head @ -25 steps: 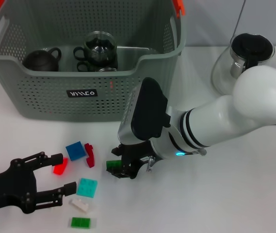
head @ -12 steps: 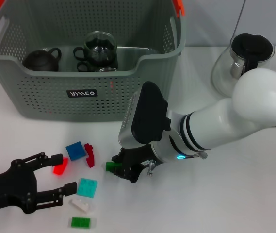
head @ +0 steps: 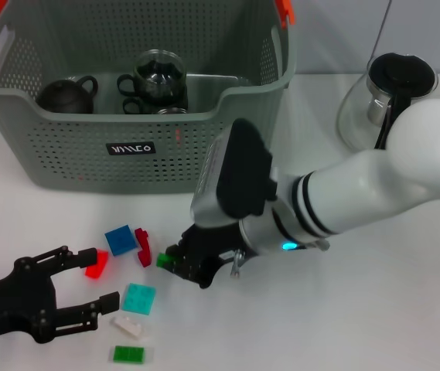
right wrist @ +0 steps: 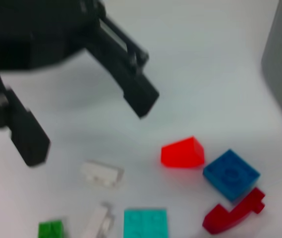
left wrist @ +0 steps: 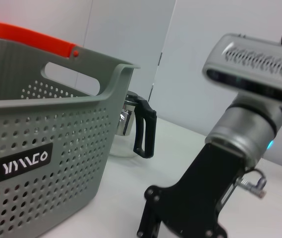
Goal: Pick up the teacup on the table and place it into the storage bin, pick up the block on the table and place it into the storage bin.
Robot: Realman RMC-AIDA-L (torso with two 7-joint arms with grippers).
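Note:
The grey-green storage bin stands at the back left, and its label side fills the left part of the left wrist view. Dark and glass tea ware sits inside it; no teacup on the table is in view. My right gripper hovers low in front of the bin, shut on a small green block. My left gripper lies open at the front left, one fingertip beside a red block. The right wrist view shows the left gripper above that red block.
Loose blocks lie between the grippers: blue, dark red, teal, white and a flat green one. A glass pitcher with a black lid stands at the back right.
My right gripper has shifted left with the green block, closer to the dark red piece. The left gripper has stayed in place.

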